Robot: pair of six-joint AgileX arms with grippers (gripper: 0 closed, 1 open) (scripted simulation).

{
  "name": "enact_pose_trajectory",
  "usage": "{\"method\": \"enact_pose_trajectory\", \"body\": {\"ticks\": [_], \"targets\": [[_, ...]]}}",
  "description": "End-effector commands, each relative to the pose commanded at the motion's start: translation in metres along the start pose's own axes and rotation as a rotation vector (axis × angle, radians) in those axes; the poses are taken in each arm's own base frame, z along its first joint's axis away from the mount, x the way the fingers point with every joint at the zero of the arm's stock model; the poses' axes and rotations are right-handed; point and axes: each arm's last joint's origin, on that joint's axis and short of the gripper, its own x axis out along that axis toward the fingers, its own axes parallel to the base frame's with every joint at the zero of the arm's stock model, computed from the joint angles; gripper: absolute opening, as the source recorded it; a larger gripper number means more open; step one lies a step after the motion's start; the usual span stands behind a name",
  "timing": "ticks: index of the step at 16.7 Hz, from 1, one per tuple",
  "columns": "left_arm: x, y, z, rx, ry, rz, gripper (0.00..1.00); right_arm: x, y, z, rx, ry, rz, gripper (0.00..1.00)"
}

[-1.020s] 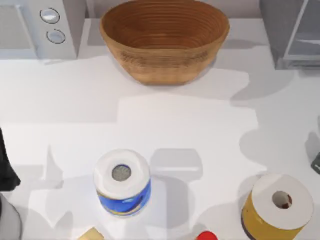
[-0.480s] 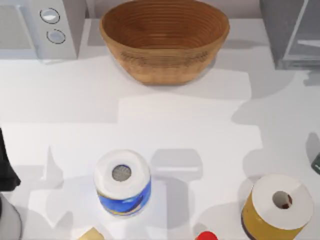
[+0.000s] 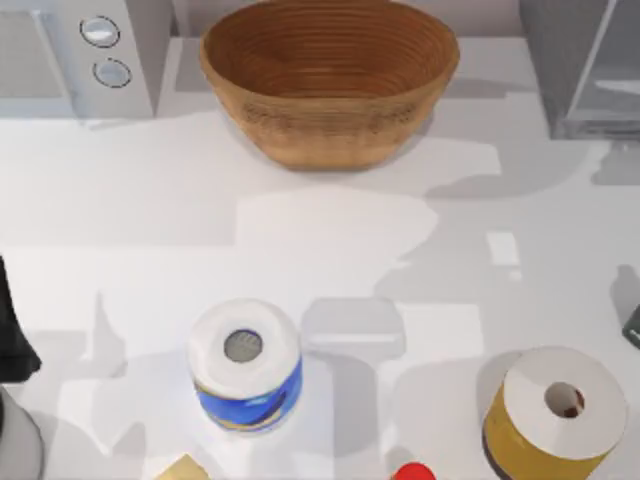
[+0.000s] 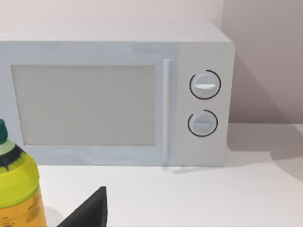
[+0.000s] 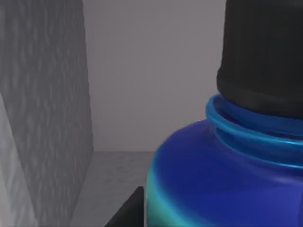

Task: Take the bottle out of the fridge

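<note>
The blue bottle [image 5: 227, 179] with its black screw cap [image 5: 262, 56] looms very close in the right wrist view, standing between the grey inner walls of the fridge [image 5: 42, 104]. A dark part of my right gripper [image 5: 127, 210] sits against the bottle's lower body. From above, the dark grey fridge [image 3: 555, 60] with its pale glassy panel [image 3: 612, 75] stands at the back right corner. My left arm [image 3: 12, 340] is parked at the table's left edge.
A wicker basket [image 3: 328, 75] sits at the back middle and a light grey microwave [image 3: 80, 55] at the back left. Near the front stand a white-topped blue-label container [image 3: 245, 365], a white-topped yellow container [image 3: 555, 410] and a red cap [image 3: 412, 472]. A yellow-green bottle [image 4: 16, 189] stands near my left arm.
The shadows on the right half of the table have spread leftward and changed shape. The view through the fridge's glassy panel has shifted. The left arm and the table objects have not moved.
</note>
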Motion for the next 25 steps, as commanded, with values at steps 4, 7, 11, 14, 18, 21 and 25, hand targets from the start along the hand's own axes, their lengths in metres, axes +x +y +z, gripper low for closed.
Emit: {"method": "enact_pose_trajectory", "body": {"ticks": [4, 7, 11, 14, 18, 21, 25], "targets": [[0.0, 0.0, 0.0, 0.0, 0.0, 0.0, 1.0, -0.065, 0.022, 0.03, -0.001, -0.001, -0.002, 0.0], [0.0, 0.0, 0.0, 0.0, 0.0, 0.0, 1.0, -0.123, 0.037, 0.032, 0.003, -0.001, -0.003, 0.0], [0.0, 0.0, 0.0, 0.0, 0.0, 0.0, 1.0, -0.182, 0.049, 0.007, 0.007, -0.006, -0.003, 0.0], [0.0, 0.0, 0.0, 0.0, 0.0, 0.0, 1.0, -0.205, 0.053, -0.019, 0.008, -0.006, -0.001, 0.0], [0.0, 0.0, 0.0, 0.0, 0.0, 0.0, 1.0, -0.216, 0.056, -0.04, 0.007, -0.005, 0.003, 0.0], [0.0, 0.0, 0.0, 0.0, 0.0, 0.0, 1.0, -0.217, 0.056, -0.044, 0.006, -0.005, 0.003, 0.0], [0.0, 0.0, 0.0, 0.0, 0.0, 0.0, 1.0, -0.217, 0.056, -0.044, 0.008, -0.004, 0.002, 0.0]]}}
